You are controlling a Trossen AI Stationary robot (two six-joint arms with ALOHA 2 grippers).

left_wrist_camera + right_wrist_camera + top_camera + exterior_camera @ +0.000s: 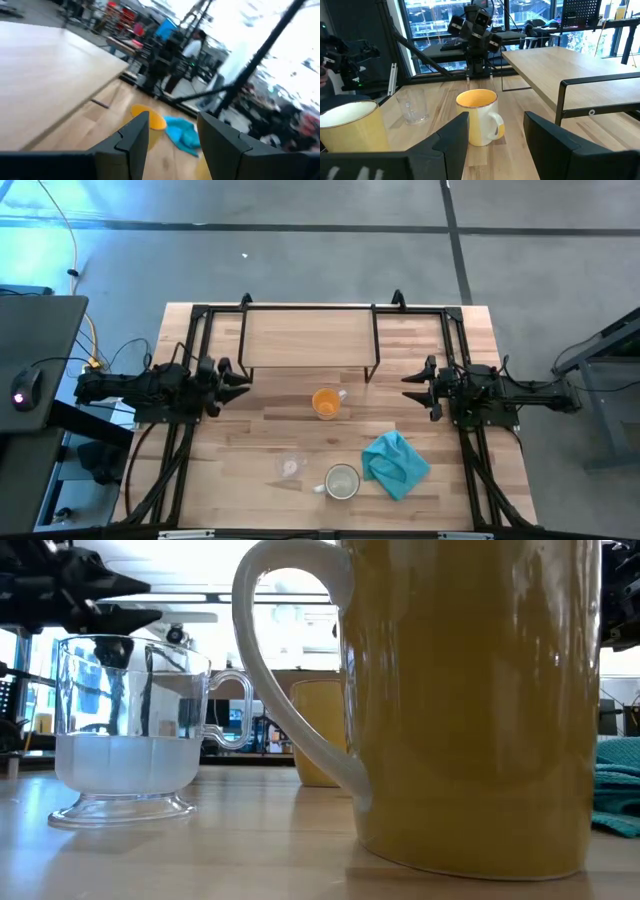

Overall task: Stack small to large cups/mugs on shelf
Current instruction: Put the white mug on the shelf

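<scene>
The orange mug (326,402) stands upright on the table just in front of the shelf (310,340), between both grippers. The clear glass cup (290,467) and the mustard-yellow mug (342,481) stand side by side near the table's near edge. My left gripper (237,383) hovers open to the left of the orange mug (148,120). My right gripper (412,385) hovers open to its right and faces the orange mug (479,117). In the low view the mustard-yellow mug (470,700) fills the foreground, with the glass cup (130,730) to its left.
A teal-blue cloth (395,463) lies crumpled on the table right of the mustard-yellow mug. The shelf board (570,65) stands on black wire legs along the far edge. Bare tabletop lies between the orange mug and the two near cups.
</scene>
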